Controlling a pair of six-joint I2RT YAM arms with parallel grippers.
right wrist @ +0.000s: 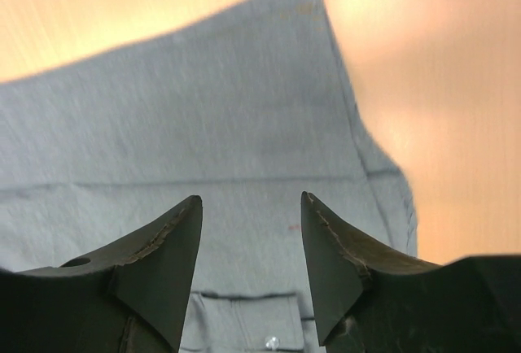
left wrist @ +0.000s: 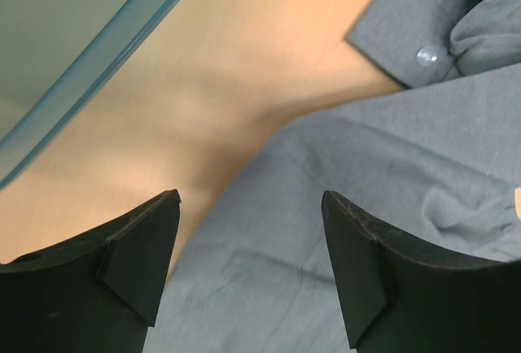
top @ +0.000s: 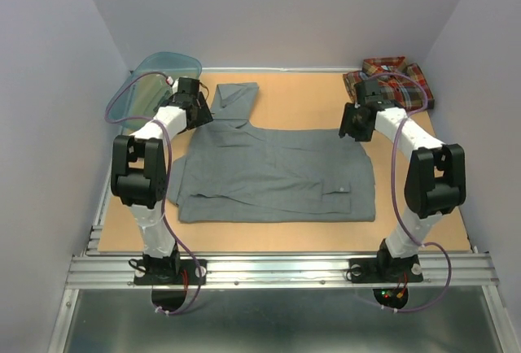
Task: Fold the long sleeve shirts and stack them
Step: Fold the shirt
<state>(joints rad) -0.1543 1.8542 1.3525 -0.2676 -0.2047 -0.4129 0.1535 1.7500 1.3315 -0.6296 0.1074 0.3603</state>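
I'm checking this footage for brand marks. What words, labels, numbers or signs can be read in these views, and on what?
None: no text shows in any view. The grey shirt, the plaid shirt, the teal basin and the table bear no visible print, tag or label.

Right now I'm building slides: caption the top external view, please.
Left gripper and right gripper poised over the grey shirt; plaid shirt far right.

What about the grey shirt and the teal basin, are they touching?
Apart. The left wrist view shows a broad strip of bare table between the rim of the teal basin and the grey shirt.
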